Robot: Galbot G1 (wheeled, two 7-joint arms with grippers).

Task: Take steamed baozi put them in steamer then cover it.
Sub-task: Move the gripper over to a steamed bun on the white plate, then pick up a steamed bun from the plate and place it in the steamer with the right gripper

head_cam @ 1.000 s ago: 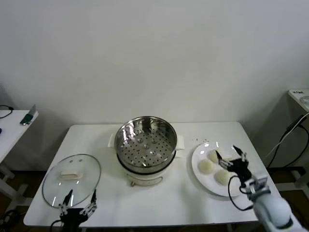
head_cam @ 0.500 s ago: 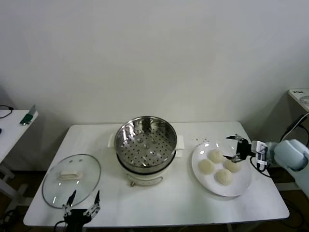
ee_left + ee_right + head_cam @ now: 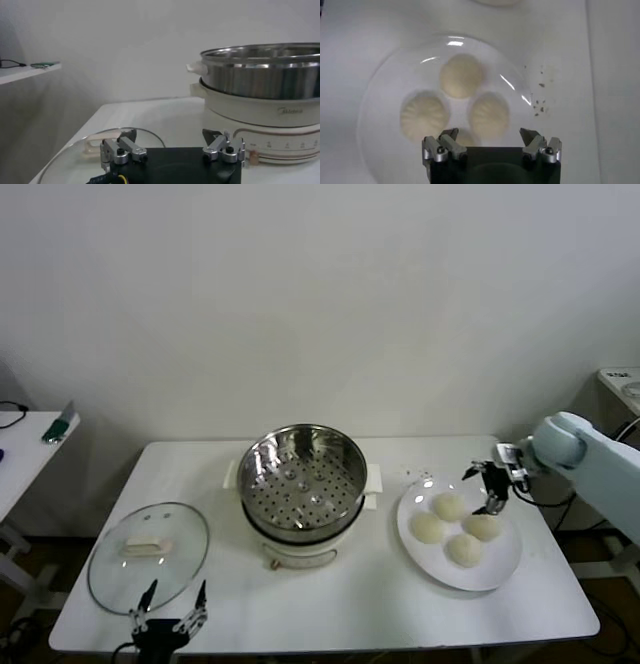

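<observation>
Four cream-white baozi [image 3: 449,506] lie on a white plate [image 3: 505,568] at the right of the table. The empty steel steamer [image 3: 303,480] stands on its cream pot base in the middle. The glass cover [image 3: 148,555] with a cream bar handle lies flat at the front left. My right gripper [image 3: 487,487] is open and empty above the plate's far right part, over the baozi [image 3: 489,115]; one bun is partly hidden under it in the right wrist view. My left gripper [image 3: 168,612] is open and empty at the table's front edge beside the cover [image 3: 95,142].
The plate [image 3: 380,95] has dark crumbs [image 3: 540,95] on the table beside it. A side table [image 3: 25,439] stands at the far left. The steamer and pot base [image 3: 265,112] rise just beyond my left gripper [image 3: 169,135].
My right arm has swung from the table's front right corner toward the back, and its gripper now hangs over the plate's far right side. The left gripper has barely moved.
</observation>
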